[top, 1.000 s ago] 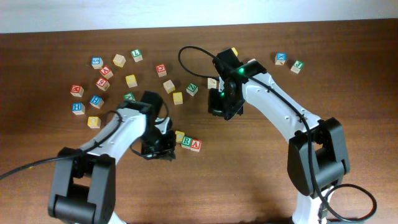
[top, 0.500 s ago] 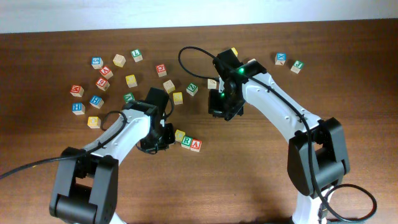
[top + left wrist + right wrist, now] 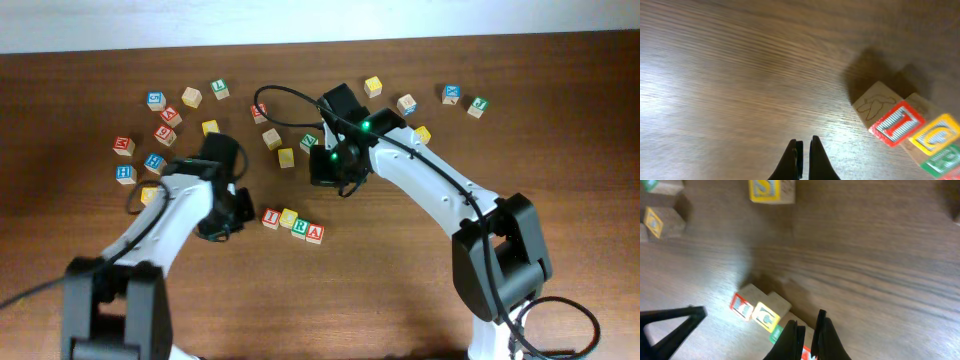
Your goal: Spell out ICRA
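Since the earlier frame the left arm had pulled away to the left of the word row, exposing a fourth cube at its left end. The right arm had swung left as well, uncovering several cubes near the far edge.

At far left of the brown wooden surface (image 3: pixel 400 290), a scatter of loose wooden letter cubes (image 3: pixel 164 133) lay in a loose cluster. Just right of them the left tool (image 3: pixel 804 156) hung low over bare wood. Its black fingers were drawn almost together with only a sliver between them, and they gripped nothing. It stood near the row's left end but clear of it.

The row sat at mid-surface, slanting slightly toward the near edge as it ran right. It began with the red-framed wooden cube marked I (image 3: pixel 270 218), pressed against the yellow-framed wooden cube marked C (image 3: pixel 288 218). Next came the green-framed wooden cube (image 3: pixel 301 227) marked R. The red-framed wooden cube marked A (image 3: pixel 315 234) closed the line.

Behind the row, the right tool (image 3: pixel 808 336) hovered above the surface, its fingers also nearly closed and empty. The four cubes showed in its wrist view just beyond the fingertips. A yellow-lettered wooden cube (image 3: pixel 771 190) lay farther off.

To the right, a plain yellow wooden cube (image 3: pixel 373 86) rested near the far edge. A blue-lettered wooden cube (image 3: pixel 452 94) and a green-lettered wooden cube (image 3: pixel 478 105) lay side by side beyond it.
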Available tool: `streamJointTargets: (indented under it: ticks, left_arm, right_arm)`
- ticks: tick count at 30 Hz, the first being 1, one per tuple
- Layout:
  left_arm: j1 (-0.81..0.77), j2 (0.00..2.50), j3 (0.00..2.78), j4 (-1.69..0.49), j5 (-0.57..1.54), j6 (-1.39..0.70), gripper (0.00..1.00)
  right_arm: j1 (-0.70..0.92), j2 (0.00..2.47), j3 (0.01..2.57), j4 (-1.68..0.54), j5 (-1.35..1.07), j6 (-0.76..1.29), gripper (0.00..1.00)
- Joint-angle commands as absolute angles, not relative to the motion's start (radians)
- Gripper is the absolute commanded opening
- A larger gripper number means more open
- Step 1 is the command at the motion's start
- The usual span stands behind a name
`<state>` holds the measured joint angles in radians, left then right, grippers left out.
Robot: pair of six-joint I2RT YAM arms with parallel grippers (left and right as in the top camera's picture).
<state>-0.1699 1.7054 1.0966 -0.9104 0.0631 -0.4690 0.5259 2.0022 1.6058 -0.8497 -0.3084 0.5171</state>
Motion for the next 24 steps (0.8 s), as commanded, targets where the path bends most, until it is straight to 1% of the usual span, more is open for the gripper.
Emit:
streamJointTargets:
  ticks: [1,3,7,15,16,20,24]
  left_arm:
    - [-0.033,1.638,1.122,-0.958,0.06,-0.478,0.0]
    - [0.094,1.638,1.122,-1.013,0.06,-0.477,0.0]
    - [0.182,1.638,1.12,-1.031,0.059,-0.44,0.0]
    - [0.19,1.638,1.114,-1.031,0.066,-0.432,0.0]
    - [0.187,1.638,1.113,-1.027,0.101,-0.396,0.0]
    - [0.179,1.638,1.113,-1.023,0.104,-0.395,0.0]
    - [0.179,1.638,1.113,-1.023,0.102,-0.394,0.0]
  right_arm:
    - [0.567,2.055,1.621,-0.813,-0.337,0.559,0.04]
    - [0.612,2.098,1.621,-0.76,-0.332,0.583,0.04]
    - [0.65,2.147,1.621,-0.659,-0.329,0.634,0.04]
    - [0.67,2.157,1.621,-0.574,-0.296,0.664,0.04]
    - [0.676,2.162,1.621,-0.561,-0.295,0.668,0.04]
    - [0.717,2.186,1.621,-0.519,-0.291,0.675,0.04]
    - [0.729,2.207,1.621,-0.527,-0.276,0.69,0.04]
